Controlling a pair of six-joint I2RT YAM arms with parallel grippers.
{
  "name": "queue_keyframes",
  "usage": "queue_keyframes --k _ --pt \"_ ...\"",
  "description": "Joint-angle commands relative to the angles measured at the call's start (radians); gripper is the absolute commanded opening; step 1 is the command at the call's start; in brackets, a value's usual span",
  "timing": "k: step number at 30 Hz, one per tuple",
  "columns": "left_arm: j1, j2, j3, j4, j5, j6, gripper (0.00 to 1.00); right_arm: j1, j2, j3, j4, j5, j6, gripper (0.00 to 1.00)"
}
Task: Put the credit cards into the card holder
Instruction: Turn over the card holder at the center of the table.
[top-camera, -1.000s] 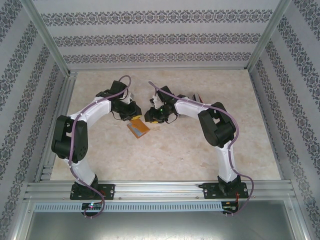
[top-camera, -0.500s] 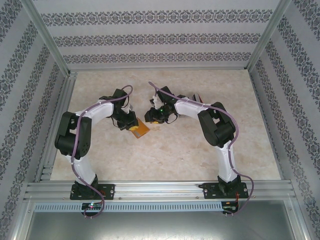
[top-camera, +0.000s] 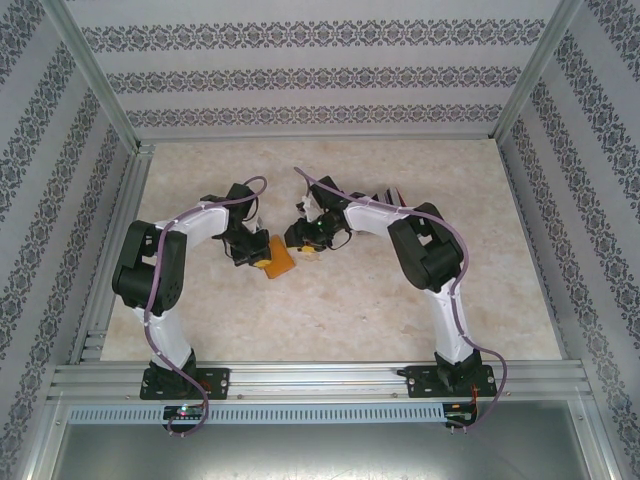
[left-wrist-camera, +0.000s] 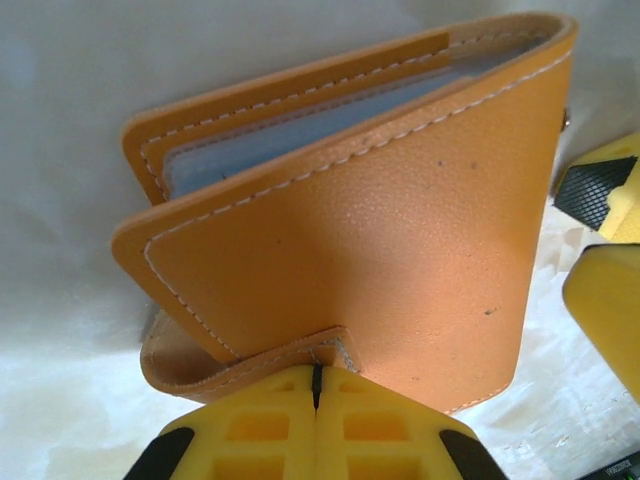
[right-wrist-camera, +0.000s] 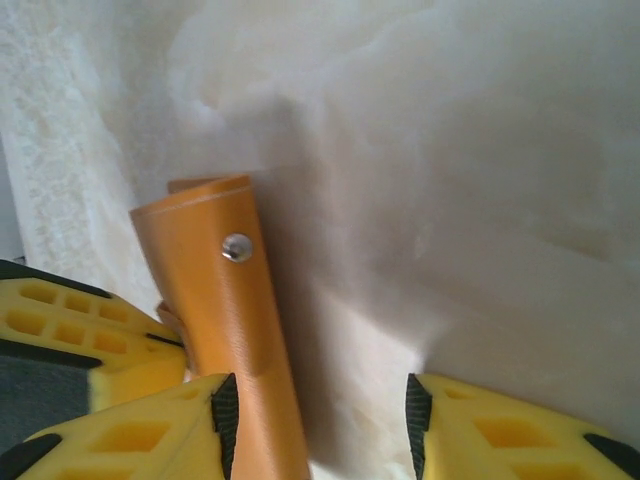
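The card holder (top-camera: 279, 260), a small orange wallet, lies mid-table between both grippers. My left gripper (top-camera: 254, 247) is shut on the card holder (left-wrist-camera: 380, 220), pinching the strap tab at its near edge. The covers gape slightly and show pale blue pockets (left-wrist-camera: 290, 140). My right gripper (top-camera: 300, 238) stands open. Its jaws are beside the upright orange cover of the card holder (right-wrist-camera: 215, 290), which leans against the left finger and carries a silver snap (right-wrist-camera: 237, 247). The credit cards are mostly hidden beyond the right forearm; a thin reddish sliver (top-camera: 396, 196) shows there.
The pale marbled table (top-camera: 340, 300) is fenced by patterned walls and an aluminium frame (top-camera: 320, 378) along the near edge. The two grippers sit very close together, and a yellow finger of the right one (left-wrist-camera: 605, 290) appears beside the wallet in the left wrist view.
My left gripper has swung down to the wallet and closed on its tab. The right gripper has opened wider and edged left. The wallet has shifted slightly and tipped up.
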Motion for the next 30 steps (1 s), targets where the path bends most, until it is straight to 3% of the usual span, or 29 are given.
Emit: queue_keyframes --k 1,9,17,22,25,30 --pt "-0.002 0.045 -0.069 -0.013 -0.039 0.005 0.00 0.025 0.033 0.034 0.032 -0.060 0.042 0.51" --pt "-0.002 0.038 -0.113 0.018 -0.037 -0.010 0.00 0.061 0.077 0.064 0.093 -0.124 0.102 0.49" --pt "-0.001 0.003 -0.093 0.034 -0.053 -0.020 0.00 0.032 0.026 0.014 0.108 -0.083 0.087 0.16" --pt "0.000 -0.043 -0.075 0.096 -0.045 -0.062 0.10 -0.010 -0.062 -0.036 0.041 0.008 0.011 0.12" --pt "0.013 -0.063 -0.075 0.186 0.062 -0.129 0.13 -0.041 -0.127 -0.050 -0.046 0.086 -0.062 0.11" --pt "0.016 -0.085 -0.038 0.213 0.031 -0.151 0.15 -0.071 -0.223 -0.013 -0.267 0.322 -0.227 0.11"
